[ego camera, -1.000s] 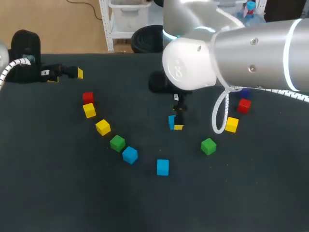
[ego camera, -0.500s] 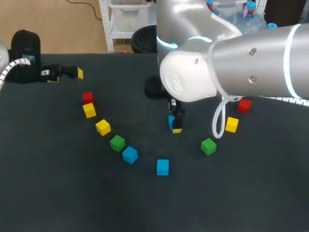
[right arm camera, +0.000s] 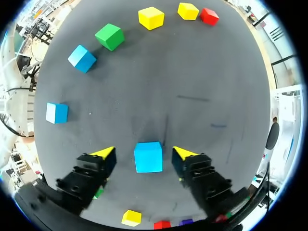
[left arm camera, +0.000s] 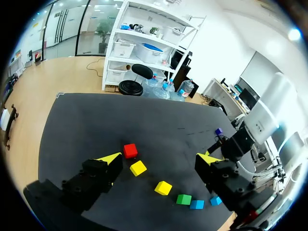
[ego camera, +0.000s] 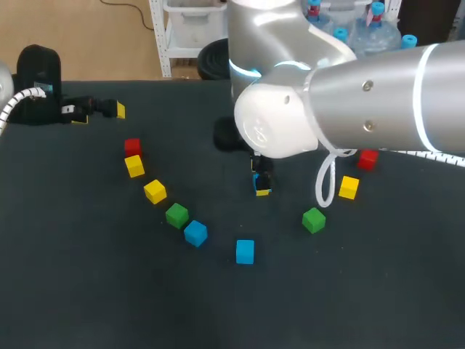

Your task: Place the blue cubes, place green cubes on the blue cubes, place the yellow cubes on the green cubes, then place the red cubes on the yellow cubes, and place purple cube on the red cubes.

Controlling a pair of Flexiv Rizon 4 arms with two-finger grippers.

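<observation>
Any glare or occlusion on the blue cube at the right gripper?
Head view: the right arm hides most of the blue cube; its shell shows bright sheen. Right wrist view: cube unobstructed between the open fingers of the right gripper, no glare, faint shadow ahead.

No legible text, numbers, labels or signs in any view. Cubes (ego camera: 245,251) plain-faced, table (ego camera: 87,291) marked only by a few dark streaks; any print in frame is too small to read.

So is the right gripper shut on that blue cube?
Open. The right gripper straddles the blue cube, but a gap shows on each side of the cube, so neither finger touches it.
</observation>
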